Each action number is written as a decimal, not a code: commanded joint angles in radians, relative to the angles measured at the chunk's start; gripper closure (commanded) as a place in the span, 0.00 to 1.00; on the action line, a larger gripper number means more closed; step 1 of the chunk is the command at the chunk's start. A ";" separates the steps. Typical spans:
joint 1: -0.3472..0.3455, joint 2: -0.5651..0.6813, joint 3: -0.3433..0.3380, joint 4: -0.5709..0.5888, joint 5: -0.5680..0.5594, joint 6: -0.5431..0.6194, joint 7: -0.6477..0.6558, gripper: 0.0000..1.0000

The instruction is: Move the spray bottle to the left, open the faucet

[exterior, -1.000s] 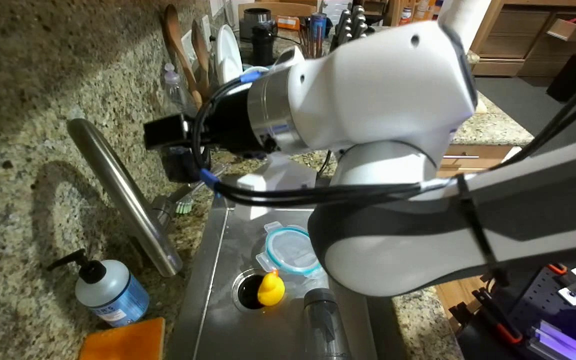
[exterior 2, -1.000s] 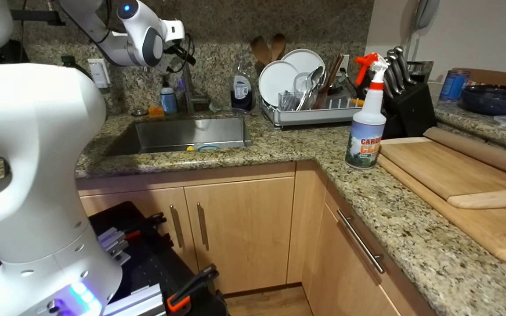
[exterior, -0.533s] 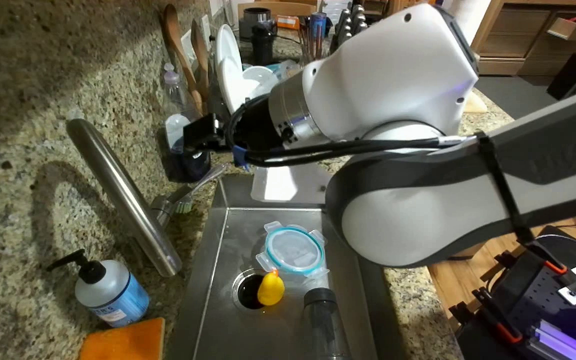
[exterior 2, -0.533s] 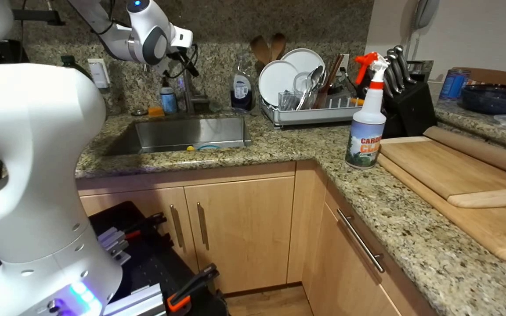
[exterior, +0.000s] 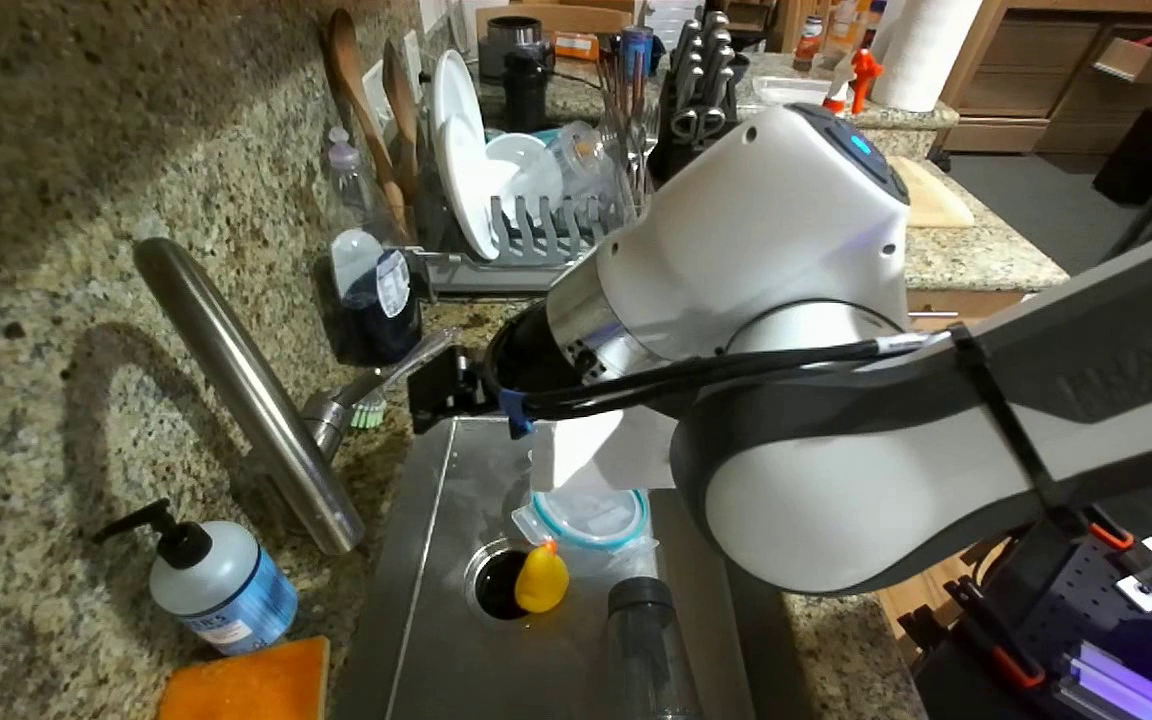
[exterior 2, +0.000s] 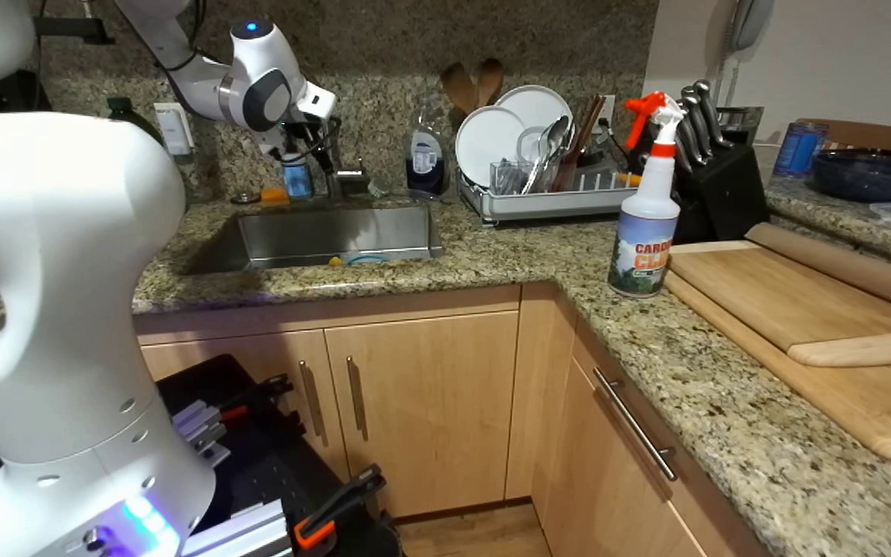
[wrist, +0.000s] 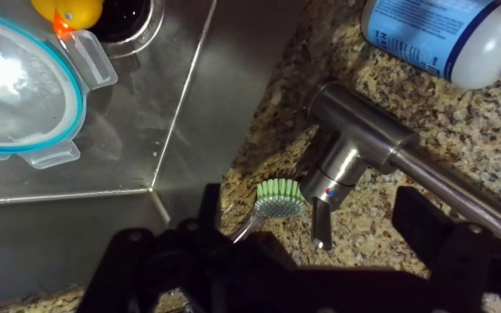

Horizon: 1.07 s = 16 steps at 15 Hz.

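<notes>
The spray bottle (exterior 2: pixel 641 232) stands upright on the counter near the cutting boards, its red trigger head facing left in an exterior view. In an exterior view only its spray head (exterior: pixel 851 82) shows above my arm. The faucet's brushed-steel spout (exterior: pixel 246 390) arches beside the wall. Seen from the wrist, the faucet body (wrist: pixel 359 121) carries a short lever (wrist: pixel 321 224) with a red-blue dot. My gripper (wrist: pixel 308 191) is open around that lever in the wrist view, apparently above it; no contact is visible. Nothing is held. The fingertips are not clear in the exterior views.
A green-bristled brush (wrist: pixel 280 198) lies against the faucet body. A blue-label soap bottle (exterior: pixel 226 585) stands near the spout, a dark dish-soap bottle (exterior: pixel 376 290) by the wall. The sink (exterior 2: pixel 306 236) contains a yellow duck (exterior: pixel 542 580), a lid (exterior: pixel 626 525) and a tumbler (exterior: pixel 651 650).
My gripper has come down toward the faucet lever in both exterior views, also shifting right in the view over the sink. Bottle and faucet have not moved.
</notes>
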 commanded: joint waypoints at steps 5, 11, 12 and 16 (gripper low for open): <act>0.258 -0.008 -0.314 0.039 -0.191 -0.439 0.439 0.00; 0.111 -0.032 -0.234 0.189 -0.614 -0.840 0.527 0.00; 0.056 -0.034 -0.184 0.199 -0.654 -0.867 0.489 0.00; -0.161 0.035 0.000 0.255 -0.832 -0.761 0.366 0.00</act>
